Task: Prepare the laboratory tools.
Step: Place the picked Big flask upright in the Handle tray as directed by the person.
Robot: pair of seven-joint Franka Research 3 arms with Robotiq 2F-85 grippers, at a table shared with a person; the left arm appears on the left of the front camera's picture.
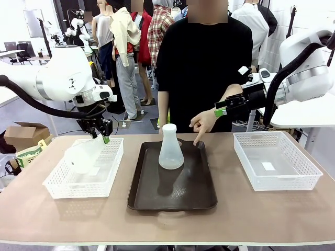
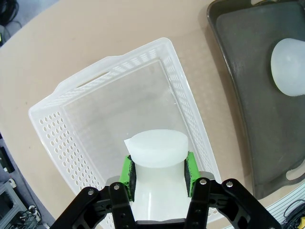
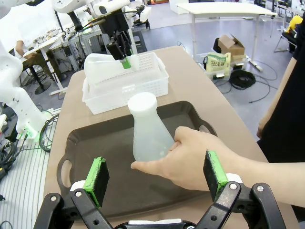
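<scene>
- While the left gripper [image 2: 158,172] hangs over the left basket [image 2: 71,143], its fingers [image 2: 126,172] are clamped on the neck of a frosted flask [image 1: 84,155], which tilts with its wide base lifted above the basket's floor.
- Over on the dark tray [image 1: 172,196], the second flask [image 1: 171,147] stands upright near the far end, and the person's hand [image 3: 190,160] overlaps its base in the right wrist view.
- Right gripper [image 3: 156,176] hovers just short of that hand, fingers wide apart and empty, the hand sitting between the green pads [image 3: 97,177].
- Right basket [image 1: 277,162] sits bare on the counter [image 1: 52,219], well apart from the tray.
- Risk now: the held flask hangs tilted from a narrow, smooth neck, so it could slip or swing, and if let go at this angle it may roll in the basket.
- Bigger worry: any advance or closing by the right gripper could pinch the person's hand or tip the standing flask.
- Hard to make out: the held flask's base is hidden under the fingers in the left wrist view, and the person's arm is cut off at the frame edge.
</scene>
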